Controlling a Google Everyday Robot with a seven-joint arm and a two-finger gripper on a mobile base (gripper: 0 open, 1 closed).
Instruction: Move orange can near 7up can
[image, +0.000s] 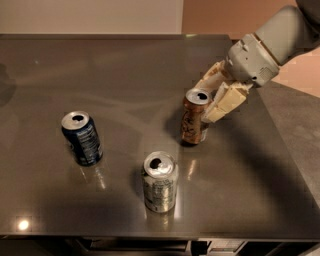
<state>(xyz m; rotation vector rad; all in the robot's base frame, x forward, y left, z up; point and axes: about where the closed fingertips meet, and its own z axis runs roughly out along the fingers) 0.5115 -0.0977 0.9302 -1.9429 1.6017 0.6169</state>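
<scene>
The orange can (194, 118) stands upright on the grey table (125, 75), right of centre. My gripper (210, 98) comes in from the upper right and is shut on the orange can near its top; one pale finger (224, 102) shows on the can's right side. The 7up can (160, 181), pale silvery-green, stands upright near the table's front edge, below and left of the orange can, with a gap between them.
A dark blue can (82, 138) stands upright at the left. The table's front edge (150, 237) runs close below the 7up can. The right edge (285, 145) slants past the arm.
</scene>
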